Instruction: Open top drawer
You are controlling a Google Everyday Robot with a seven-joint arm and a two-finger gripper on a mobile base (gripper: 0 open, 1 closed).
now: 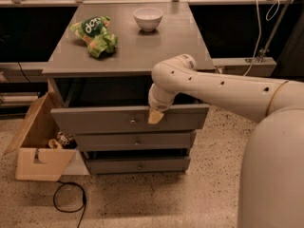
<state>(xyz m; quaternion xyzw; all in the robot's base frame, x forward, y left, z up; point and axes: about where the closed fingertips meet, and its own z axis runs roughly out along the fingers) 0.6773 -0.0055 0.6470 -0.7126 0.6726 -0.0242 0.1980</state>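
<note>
Where the gripper point(156, 116) touches the open top drawer point(95, 120) at centre frame, its spread cannot be told; drawer contents hidden.

I saw my arm point(213, 87) cream-white and tubular, dotted with dark holes, tan gripper point(156, 116) at its eight-o'clock end.

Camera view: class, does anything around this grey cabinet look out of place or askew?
The top drawer stands pulled out, with the end effector at its front edge. An open cardboard box sits against the cabinet's side, and a loose black cable loops across the floor.
</note>
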